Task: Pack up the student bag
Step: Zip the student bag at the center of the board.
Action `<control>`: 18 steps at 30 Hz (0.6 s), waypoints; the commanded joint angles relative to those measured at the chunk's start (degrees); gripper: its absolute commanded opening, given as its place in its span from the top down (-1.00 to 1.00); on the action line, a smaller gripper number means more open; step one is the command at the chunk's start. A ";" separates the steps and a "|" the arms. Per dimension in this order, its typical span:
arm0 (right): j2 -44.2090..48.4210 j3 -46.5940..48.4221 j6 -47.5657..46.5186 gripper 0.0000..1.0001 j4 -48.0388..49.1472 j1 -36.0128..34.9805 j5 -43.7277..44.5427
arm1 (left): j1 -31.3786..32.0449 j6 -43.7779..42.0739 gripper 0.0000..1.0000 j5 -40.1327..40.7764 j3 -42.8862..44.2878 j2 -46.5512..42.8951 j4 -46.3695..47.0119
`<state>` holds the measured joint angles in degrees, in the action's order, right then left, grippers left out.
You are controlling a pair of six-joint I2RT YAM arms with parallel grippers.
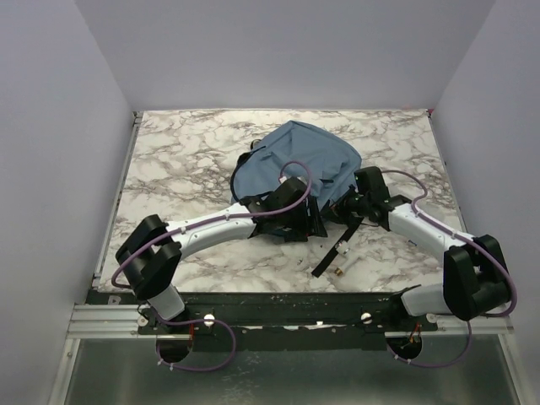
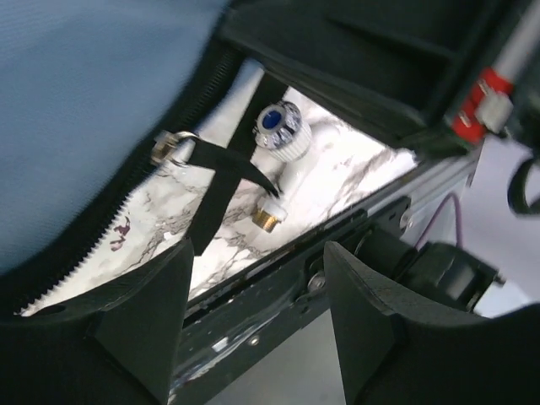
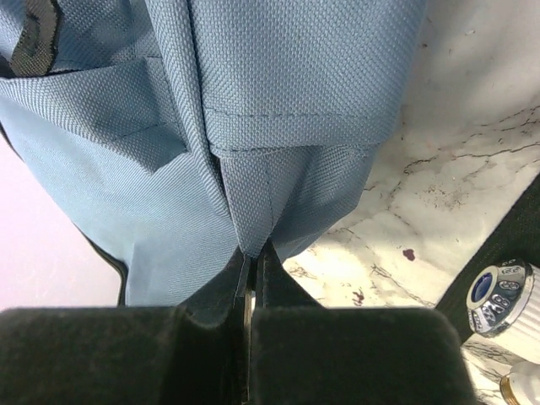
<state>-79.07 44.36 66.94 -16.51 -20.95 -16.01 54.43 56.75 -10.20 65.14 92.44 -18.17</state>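
Nearest the arm bases, on the marbled worktop (image 1: 186, 160), a black webbing strap (image 1: 331, 253) trails out from the bag. A small white ribbed piece with a blue cap (image 3: 498, 297) and a brass-tipped bit (image 2: 267, 219) lie beside it, loose and not yet packed. Just beyond, the left gripper (image 2: 257, 253) hovers at the bag's near edge beside the zipper teeth (image 2: 84, 261). Its jaws stand apart with nothing between them, probably to catch the rim of the opening or reach for the small items. To its right, the right gripper (image 3: 251, 314) is closed tight on a pinched fold of blue fabric where a seam runs down. This grip looks meant to lift or steady the soft cloth so the opening can be worked. Farthest back, the student bag (image 1: 299, 160) sits slumped near the middle of the worktop, its near side toward both grippers. Whether its zipper is fully open cannot be told.
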 commanded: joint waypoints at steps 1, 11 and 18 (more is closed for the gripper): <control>2.97 -2.31 3.90 0.99 3.52 -0.32 -3.48 | -0.02 13.32 -0.29 7.46 0.67 1.53 -1.45; 6.20 -3.64 5.92 0.99 4.41 -0.30 -1.42 | 1.80 20.09 -0.02 20.57 3.71 4.41 -1.27; 6.51 -4.59 4.99 0.99 4.14 -0.32 -0.04 | 2.25 18.41 0.36 23.33 6.49 6.01 -1.61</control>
<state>-74.50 40.95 71.72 -12.95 -20.95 -16.34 56.12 75.05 8.27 68.97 97.69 -19.14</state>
